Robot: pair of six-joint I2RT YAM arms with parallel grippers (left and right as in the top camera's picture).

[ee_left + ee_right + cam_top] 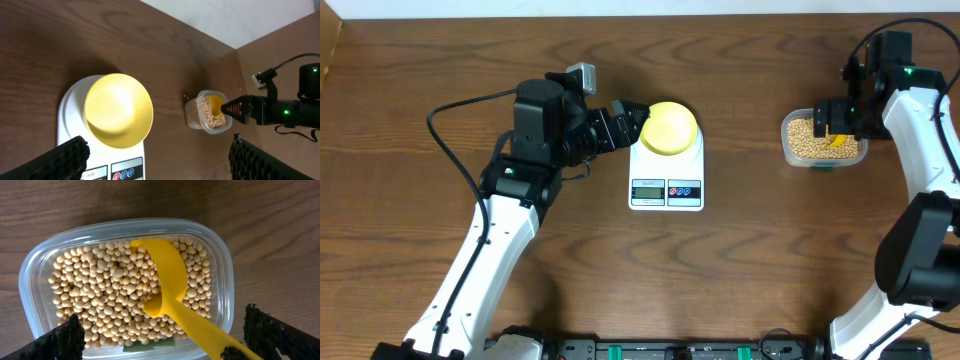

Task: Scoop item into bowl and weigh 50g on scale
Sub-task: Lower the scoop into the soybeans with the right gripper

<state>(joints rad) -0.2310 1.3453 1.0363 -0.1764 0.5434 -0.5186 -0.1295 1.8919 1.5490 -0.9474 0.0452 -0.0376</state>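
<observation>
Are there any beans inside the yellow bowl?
No, the bowl on the scale is bare inside; the beans lie in the clear tub.

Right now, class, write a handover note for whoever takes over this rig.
Left end effector: open, beside the bowl.
Right end effector: open, over the tub; the scoop lies in the beans.
Done: bowl sits on the scale; it looks empty.
Left: scoop beans into the bowl up to the target weight.
</observation>
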